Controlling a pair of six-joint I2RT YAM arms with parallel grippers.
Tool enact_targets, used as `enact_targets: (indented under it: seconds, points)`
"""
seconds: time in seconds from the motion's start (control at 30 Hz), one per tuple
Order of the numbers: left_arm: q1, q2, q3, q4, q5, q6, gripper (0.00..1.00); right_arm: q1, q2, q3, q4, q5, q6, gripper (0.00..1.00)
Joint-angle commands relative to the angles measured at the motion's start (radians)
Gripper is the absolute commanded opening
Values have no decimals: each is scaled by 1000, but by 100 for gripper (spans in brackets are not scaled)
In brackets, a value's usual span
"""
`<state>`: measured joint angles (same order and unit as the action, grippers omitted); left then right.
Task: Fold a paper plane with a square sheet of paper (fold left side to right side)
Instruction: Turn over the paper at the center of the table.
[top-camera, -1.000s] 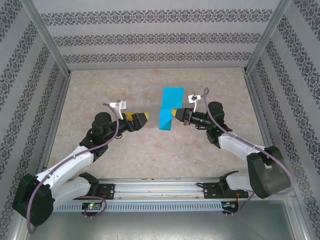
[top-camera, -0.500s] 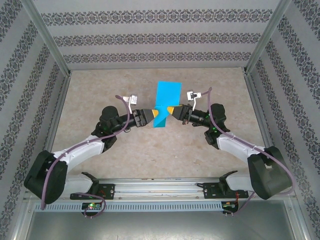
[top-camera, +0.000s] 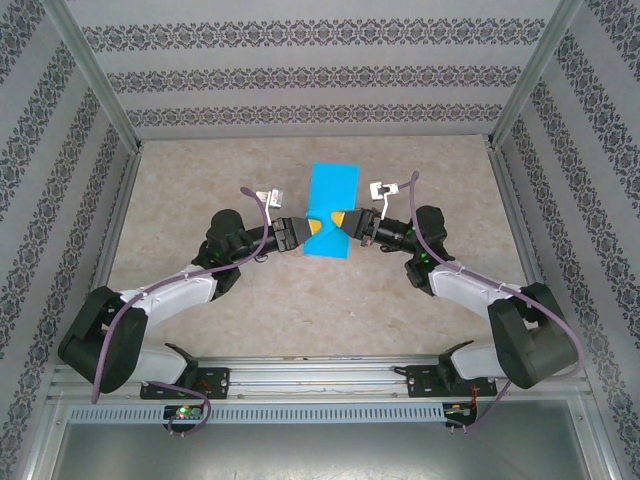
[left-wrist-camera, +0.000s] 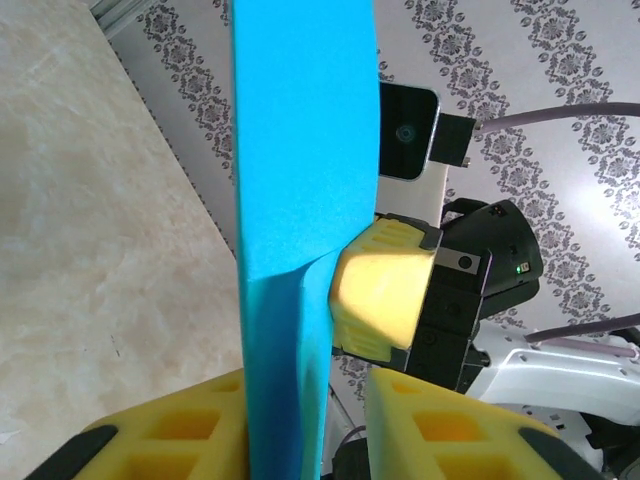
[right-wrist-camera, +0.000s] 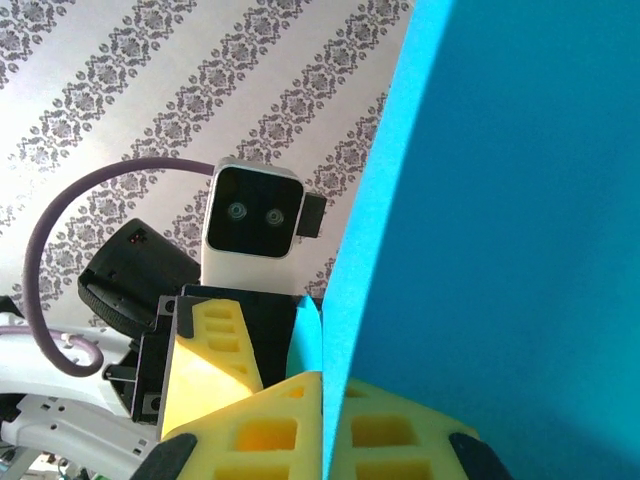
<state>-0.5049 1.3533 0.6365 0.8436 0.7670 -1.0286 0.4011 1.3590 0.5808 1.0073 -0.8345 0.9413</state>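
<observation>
The square sheet of paper is teal-blue and hangs in mid-air over the table's middle, bent along a crease at mid-height. My right gripper is shut on its right edge; the right wrist view has the sheet pinched between the yellow pads of that gripper. My left gripper meets the sheet from the left. In the left wrist view the sheet runs between the jaws of the left gripper, lying against the left pad with a gap to the right pad. A paper plane is out of view.
The beige table lies below the sheet. Patterned walls enclose the back and sides. A metal rail with both arm bases runs along the near edge.
My left gripper has moved right to the sheet and its jaws have narrowed around it. The right gripper has carried the sheet slightly left.
</observation>
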Motion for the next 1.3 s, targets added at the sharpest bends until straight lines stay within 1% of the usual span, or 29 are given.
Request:
enact_targets:
  seconds: [0.0, 0.1, 0.2, 0.3, 0.4, 0.47, 0.53, 0.57, 0.63, 0.7, 0.8, 0.87, 0.93, 1.0, 1.07, 1.13, 1.2, 1.27]
  points:
    - [-11, -17, 37, -10, 12, 26, 26, -11, 2, 7, 49, 14, -4, 13]
    - [-11, -31, 41, -58, 5, 48, 21, -23, -10, -2, 26, 14, -14, 20]
    - [-11, -55, 51, -144, -8, 86, 18, -42, -35, -23, -22, 21, -39, 28]
    - [-11, -102, 67, -305, -39, 164, 15, -70, -77, -46, -113, 33, -88, 36]
    - [-14, -164, 100, -553, -105, 278, 13, -97, -144, -58, -288, 80, -184, 42]
    - [-24, -206, 137, -761, -189, 383, 12, -106, -208, -52, -489, 162, -284, 47]
    - [-41, -228, 179, -944, -279, 471, 12, -106, -267, -37, -673, 255, -390, 49]
    - [-52, -234, 201, -1032, -335, 501, 11, -107, -295, -28, -762, 316, -427, 51]
    - [-79, -232, 239, -1168, -438, 543, 10, -108, -339, -16, -902, 441, -486, 52]
    - [-123, -221, 277, -1291, -564, 574, 10, -109, -370, -5, -1010, 549, -523, 55]
    - [-225, -173, 352, -1457, -782, 606, 6, -111, -405, -4, -1114, 682, -547, 58]
    - [-299, -121, 413, -1564, -949, 591, 1, -113, -421, -10, -1162, 767, -546, 61]
    - [-360, -57, 473, -1664, -1092, 561, 0, -113, -429, -12, -1201, 832, -540, 64]
    - [-421, 24, 546, -1787, -1254, 498, 0, -114, -431, -11, -1231, 876, -533, 68]
    - [-480, 126, 631, -1941, -1412, 392, 0, -116, -431, -10, -1251, 901, -529, 73]
    - [-512, 222, 700, -2053, -1489, 302, 0, -116, -432, -11, -1261, 924, -518, 77]
    - [-524, 315, 745, -2118, -1509, 233, 0, -120, -434, -16, -1262, 936, -511, 80]
    - [-535, 397, 773, -2155, -1510, 169, 0, -125, -440, -25, -1257, 937, -506, 81]
